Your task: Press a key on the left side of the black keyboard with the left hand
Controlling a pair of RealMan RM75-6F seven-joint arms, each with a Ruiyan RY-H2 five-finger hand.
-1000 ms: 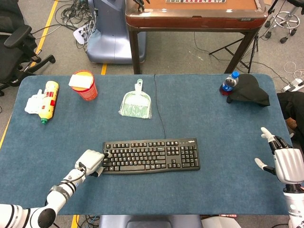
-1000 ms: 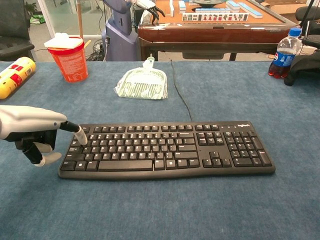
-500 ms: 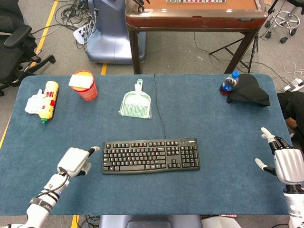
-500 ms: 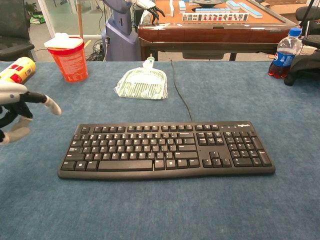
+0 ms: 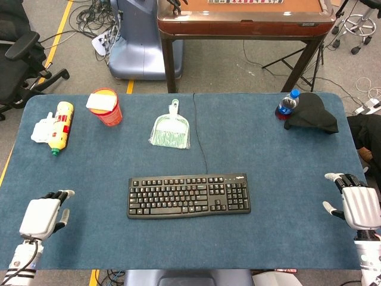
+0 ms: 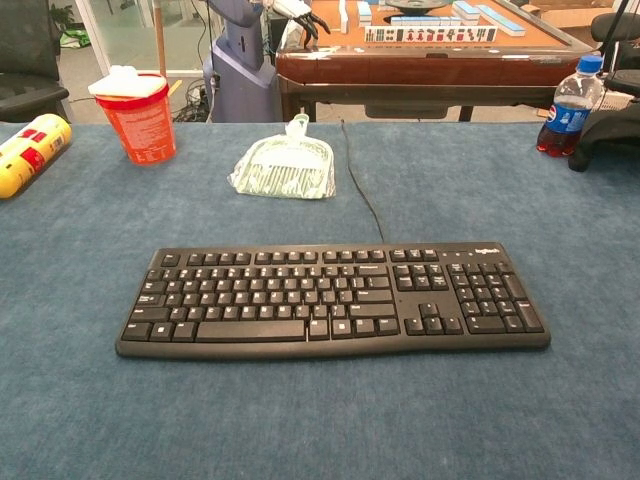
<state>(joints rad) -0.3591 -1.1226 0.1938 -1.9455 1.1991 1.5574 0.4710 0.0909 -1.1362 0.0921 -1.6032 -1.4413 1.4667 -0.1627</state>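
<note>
Both hands hover over the table's outer corners, well apart from the black keyboard [image 5: 189, 196]

From the head view, the left hand [image 5: 40, 214] hovers over the near left corner of the blue table [image 5: 268, 161], fingers spread and holding nothing; the right hand [image 5: 355, 205] hovers at the near right edge, likewise spread and empty. The keyboard lies in the middle of the near half, its cable running toward the far edge beside a green dustpan [image 5: 171, 130]. A red cup [image 5: 106, 106] and a yellow bottle [image 5: 60, 126] stand far left, a cola bottle [image 5: 287, 104] far right. The chest view shows neither hand, only the keyboard close up with nothing touching its left-side keys, and the dustpan, cup and bottles behind it
</note>
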